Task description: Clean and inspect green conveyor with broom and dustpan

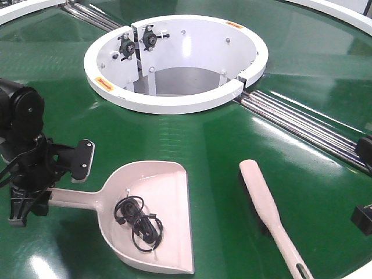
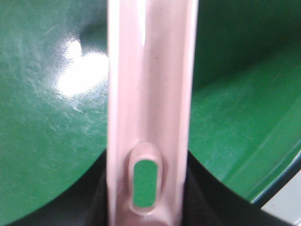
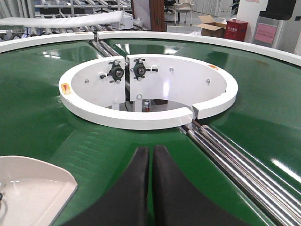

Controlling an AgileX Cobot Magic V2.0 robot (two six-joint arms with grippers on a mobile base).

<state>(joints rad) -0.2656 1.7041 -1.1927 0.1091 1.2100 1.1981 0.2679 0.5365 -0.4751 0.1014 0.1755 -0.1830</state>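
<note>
Closest to us, the dustpan [image 1: 171, 186] lies flat on the green conveyor [image 1: 203, 139]. It is a pale beige-pink scoop with a raised curved rim, and its wide straight mouth faces right. Its long handle runs left into the left gripper [image 1: 39, 200]. In the left wrist view the handle [image 2: 150, 94] fills the middle of the picture. Green belt shows through its slot hole [image 2: 144, 183], and the dark fingers [image 2: 94, 212] press against both edges, so we read that tool as clamped on the handle. A coiled black cable [image 1: 139, 224] lies inside the pan.

The broom [image 1: 264, 200] lies on the belt to the right of the dustpan's mouth, apart from it. It shows its smooth pale back and dark bristles along the head's left edge; the narrow head points away from us and the tapering handle with its dark slot runs to the near right.

In the right wrist view the right gripper [image 3: 150, 153] has its two black fingers pressed together with nothing between them, above the belt.

Beyond the tools stands the white inner ring [image 1: 174, 104], with two black bearing blocks [image 1: 150, 39] on its inner wall. Chrome roller strips [image 1: 302, 125] cross the glossy belt on its right. In the right wrist view, past the white outer rim [image 3: 188, 40], we see a cardboard box [image 3: 209, 26] and a red box [image 3: 235, 29].
</note>
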